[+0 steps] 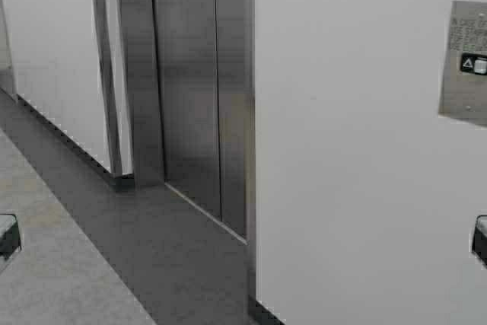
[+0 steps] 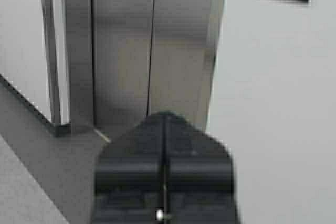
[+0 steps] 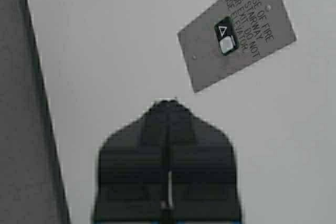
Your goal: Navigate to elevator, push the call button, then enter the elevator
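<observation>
One small, stiff button (image 3: 226, 38) sits mid-plate on the wall right of the doors (image 1: 202, 89), likely needing a light, square poke from the right gripper (image 3: 168, 109), fingers pressed together.

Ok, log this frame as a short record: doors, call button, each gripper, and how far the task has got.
elevator: doors shut, ahead and to the left
call button: on the white wall at the right, apart from any gripper
left gripper: shut, facing the doors
right gripper: shut, pointed at the wall short of the button plate
stage: button not yet pressed
</observation>
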{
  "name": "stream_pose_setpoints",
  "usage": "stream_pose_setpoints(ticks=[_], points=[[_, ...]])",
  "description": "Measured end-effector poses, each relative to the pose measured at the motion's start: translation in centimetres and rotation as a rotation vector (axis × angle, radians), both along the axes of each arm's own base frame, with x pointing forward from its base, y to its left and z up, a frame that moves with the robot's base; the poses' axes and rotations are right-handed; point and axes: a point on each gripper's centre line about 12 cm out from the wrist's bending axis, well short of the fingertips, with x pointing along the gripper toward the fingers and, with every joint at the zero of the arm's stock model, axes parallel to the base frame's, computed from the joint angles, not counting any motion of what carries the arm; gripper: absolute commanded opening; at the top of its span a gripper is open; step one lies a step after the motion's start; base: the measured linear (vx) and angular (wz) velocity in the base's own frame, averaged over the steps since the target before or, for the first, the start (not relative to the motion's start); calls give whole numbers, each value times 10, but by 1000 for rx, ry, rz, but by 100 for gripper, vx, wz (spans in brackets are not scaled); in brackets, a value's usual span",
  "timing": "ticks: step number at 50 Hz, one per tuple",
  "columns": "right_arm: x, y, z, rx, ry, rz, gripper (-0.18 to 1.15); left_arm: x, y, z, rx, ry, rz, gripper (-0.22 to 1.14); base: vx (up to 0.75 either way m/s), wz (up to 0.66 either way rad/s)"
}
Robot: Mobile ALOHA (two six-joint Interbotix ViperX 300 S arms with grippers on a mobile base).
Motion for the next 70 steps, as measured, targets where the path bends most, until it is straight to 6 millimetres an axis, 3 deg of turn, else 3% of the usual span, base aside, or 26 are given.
stream_pose_setpoints(ticks=[29,50,62,70], points=[[41,-23,-66,-378,214,-277,5,-4,1,9,-28,-35,1,3,11,5],[102,-15,-112,-522,186,-294,5,-10,2,16,-45,-74,2,3,1,1],[121,-41,-149,-548,271,-340,5,-11,2,17,-50,-79,2,3,0,0],[137,-56,-155,-563,228,-355,5,-11,2,18,-53,-81,2,3,0,0]])
